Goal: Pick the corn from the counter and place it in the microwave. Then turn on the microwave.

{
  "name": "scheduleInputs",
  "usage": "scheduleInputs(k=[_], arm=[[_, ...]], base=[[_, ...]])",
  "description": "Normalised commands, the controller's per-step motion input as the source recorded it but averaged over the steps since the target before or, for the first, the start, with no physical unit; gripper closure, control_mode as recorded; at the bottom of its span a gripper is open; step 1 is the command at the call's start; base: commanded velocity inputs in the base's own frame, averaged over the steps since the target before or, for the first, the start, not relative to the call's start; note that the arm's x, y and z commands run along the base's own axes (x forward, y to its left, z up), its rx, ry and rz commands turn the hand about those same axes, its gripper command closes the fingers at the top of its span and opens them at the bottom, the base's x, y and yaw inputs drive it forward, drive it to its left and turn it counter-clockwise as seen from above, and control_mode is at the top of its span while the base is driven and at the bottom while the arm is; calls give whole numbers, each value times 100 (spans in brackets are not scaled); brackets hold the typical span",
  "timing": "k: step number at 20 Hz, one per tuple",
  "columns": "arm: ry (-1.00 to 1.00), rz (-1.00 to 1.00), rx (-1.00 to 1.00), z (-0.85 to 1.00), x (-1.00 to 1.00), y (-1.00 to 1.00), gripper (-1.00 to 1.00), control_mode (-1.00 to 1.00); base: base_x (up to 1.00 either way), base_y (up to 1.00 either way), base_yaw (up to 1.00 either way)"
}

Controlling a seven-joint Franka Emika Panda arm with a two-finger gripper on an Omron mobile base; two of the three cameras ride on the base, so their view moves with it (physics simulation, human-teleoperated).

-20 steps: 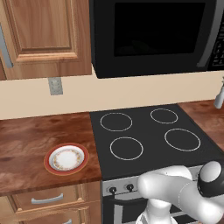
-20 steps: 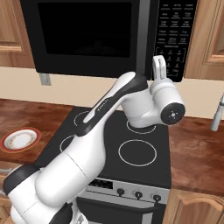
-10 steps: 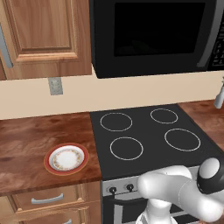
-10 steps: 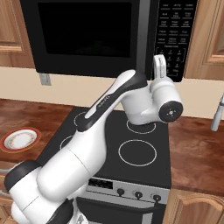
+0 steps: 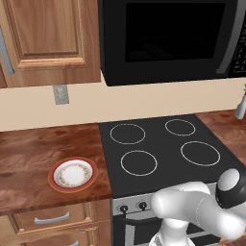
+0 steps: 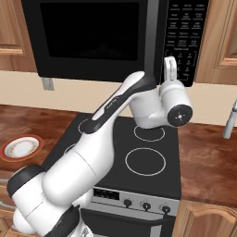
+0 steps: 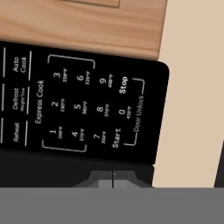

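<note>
The black microwave (image 5: 163, 38) hangs above the stove with its dark glass door (image 6: 92, 37) closed. Its button panel (image 6: 187, 37) is on the right. My gripper (image 6: 170, 67) points up at the lower left of that panel, fingers pressed together and holding nothing. In the hand view the shut gripper (image 7: 113, 179) sits just below the keypad (image 7: 83, 105), close under the Start key (image 7: 116, 138). The corn is hidden from view. The reddish-brown counter (image 5: 29, 149) lies left of the stove.
A white red-rimmed plate (image 5: 73, 174) lies bare on the counter, and shows as the plate (image 6: 21, 148) at far left. The black stovetop (image 5: 163, 149) with ring burners is below my arm. A grey upright object (image 6: 229, 120) stands at the right.
The hand has crept very slightly upward along the panel. Nothing else has moved.
</note>
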Motion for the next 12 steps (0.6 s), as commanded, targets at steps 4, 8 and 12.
scheduleInputs(k=[4,8,12], arm=[[0,-1,1,-2,10,-2,100,-100],[0,-1,1,-3,11,0,100,-100],[0,-1,0,-4,11,0,100,-100]], base=[[0,0,0],[0,0,0],[0,0,0]])
